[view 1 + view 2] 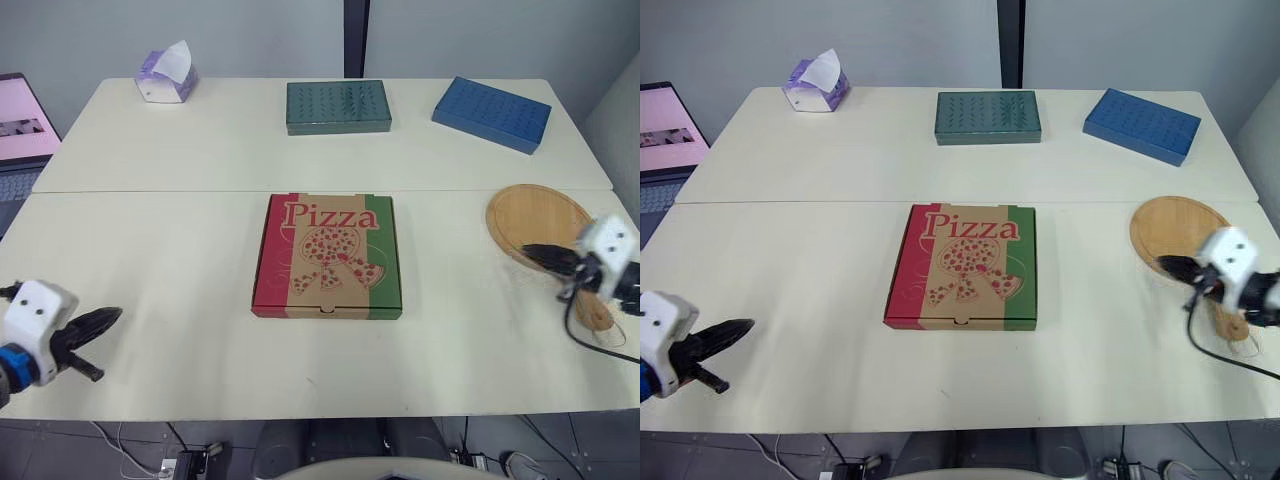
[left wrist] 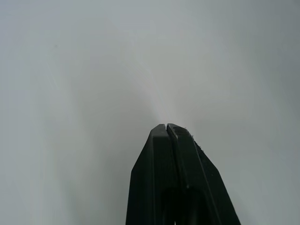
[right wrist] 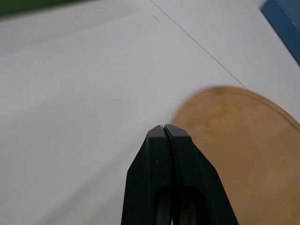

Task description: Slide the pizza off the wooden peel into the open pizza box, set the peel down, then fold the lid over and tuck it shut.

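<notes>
The pizza box [image 1: 328,256] lies closed in the middle of the table, its printed lid flat. At the right lies the round wooden peel [image 1: 535,218] with a bare top; it also appears in the right wrist view [image 3: 243,136]. My right gripper [image 1: 530,254] is shut and empty, its tips over the peel's near left edge [image 3: 167,127]. My left gripper [image 1: 112,316] is shut with nothing in it, low over the bare table at the near left, far from the box [image 2: 167,126].
At the back of the table are a tissue box [image 1: 166,73], a green box [image 1: 338,106] and a blue box [image 1: 491,113]. A laptop [image 1: 22,135] stands off the left edge. A black cable [image 1: 590,338] loops by the peel's handle.
</notes>
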Controlling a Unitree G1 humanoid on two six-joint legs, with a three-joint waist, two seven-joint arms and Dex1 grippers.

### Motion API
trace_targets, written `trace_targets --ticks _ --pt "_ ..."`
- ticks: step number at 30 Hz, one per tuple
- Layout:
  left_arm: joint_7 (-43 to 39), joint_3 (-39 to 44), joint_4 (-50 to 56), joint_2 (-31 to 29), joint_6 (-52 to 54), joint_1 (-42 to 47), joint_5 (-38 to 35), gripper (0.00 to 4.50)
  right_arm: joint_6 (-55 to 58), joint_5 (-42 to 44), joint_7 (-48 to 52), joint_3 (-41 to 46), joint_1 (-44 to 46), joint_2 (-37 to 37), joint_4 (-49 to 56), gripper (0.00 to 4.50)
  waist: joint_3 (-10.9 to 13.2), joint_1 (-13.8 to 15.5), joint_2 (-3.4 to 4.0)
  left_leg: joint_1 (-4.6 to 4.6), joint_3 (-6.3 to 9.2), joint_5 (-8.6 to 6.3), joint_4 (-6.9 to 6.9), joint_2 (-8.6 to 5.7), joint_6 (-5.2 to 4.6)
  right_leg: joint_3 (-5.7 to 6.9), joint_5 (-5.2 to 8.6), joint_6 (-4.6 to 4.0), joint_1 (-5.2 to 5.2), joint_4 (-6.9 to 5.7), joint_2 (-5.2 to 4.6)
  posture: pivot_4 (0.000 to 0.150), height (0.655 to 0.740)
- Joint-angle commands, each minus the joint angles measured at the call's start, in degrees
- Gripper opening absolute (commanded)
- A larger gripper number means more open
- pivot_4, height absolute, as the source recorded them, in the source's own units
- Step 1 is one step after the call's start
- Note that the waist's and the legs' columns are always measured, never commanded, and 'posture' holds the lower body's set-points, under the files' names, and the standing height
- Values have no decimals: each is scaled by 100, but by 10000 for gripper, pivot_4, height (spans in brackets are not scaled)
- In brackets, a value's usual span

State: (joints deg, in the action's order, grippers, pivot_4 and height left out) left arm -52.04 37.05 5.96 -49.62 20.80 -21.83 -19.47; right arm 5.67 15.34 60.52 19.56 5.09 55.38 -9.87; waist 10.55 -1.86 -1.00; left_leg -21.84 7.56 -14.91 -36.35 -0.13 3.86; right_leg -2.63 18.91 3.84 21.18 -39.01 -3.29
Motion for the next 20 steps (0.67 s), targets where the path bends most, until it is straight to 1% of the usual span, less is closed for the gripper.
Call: trace_targets --ticks 1,5,8,20 --pt "-2 170 -153 -89 -62 211 -83 0 -516 -99 -2 151 172 130 -624 356 0 -3 0 3 -1 0 0 1 0 -1 0 0 -2 0 1 1500 7400" --pt "-33 87 -207 -117 -25 350 -79 0 -883 -270 -38 53 442 223 -1360 356 1 -11 2 2 -8 0 0 0 0 -6 0 0 -1 1 0 1500 7400" --pt "-134 38 -229 -196 127 419 -127 0 -1004 -322 14 -6 592 262 -1645 356 2 -14 3 2 -7 0 1 0 0 -6 0 0 1 0 0 1500 7400" --pt "-322 -73 -415 -382 318 665 -85 0 -1160 -394 30 -69 528 240 -1800 356 3 -18 6 2 -7 0 2 0 1 -7 0 0 1 0 0 1500 7400"
